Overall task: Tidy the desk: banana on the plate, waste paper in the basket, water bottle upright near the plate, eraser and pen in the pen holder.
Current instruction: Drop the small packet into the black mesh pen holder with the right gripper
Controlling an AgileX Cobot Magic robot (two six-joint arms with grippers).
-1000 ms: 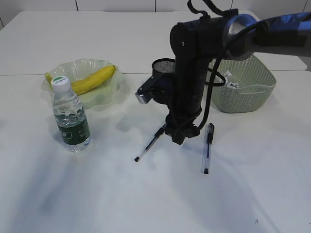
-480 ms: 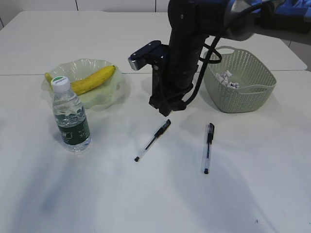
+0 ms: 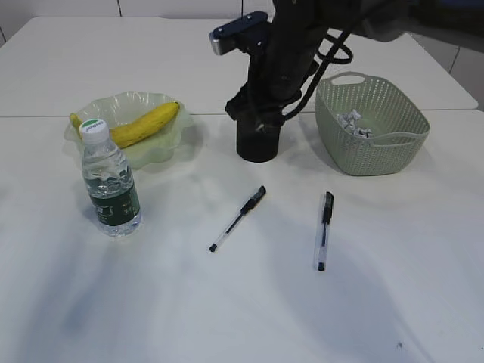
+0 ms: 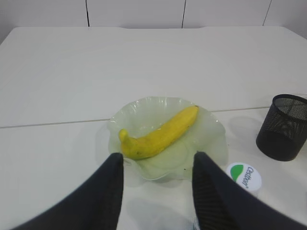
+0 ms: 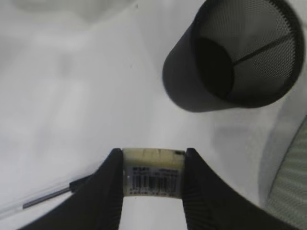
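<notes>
the eraser (image 5: 153,172), a pale block with a barcode label, is pinched between the right gripper (image 5: 152,189) jaws, seen only in the right wrist view, where it hangs above the table just short of the black mesh pen holder (image 5: 235,52); from outside, the right arm hides the eraser and covers the holder's top. the left wrist view shows the left gripper (image 4: 158,184) spread with nothing held, above the banana (image 4: 158,135) on the plate (image 4: 213,143), while the exterior view shows two pens (image 3: 237,218) (image 3: 324,229) lying on the table, the upright water bottle (image 3: 110,182) and paper in the basket (image 3: 372,125)
</notes>
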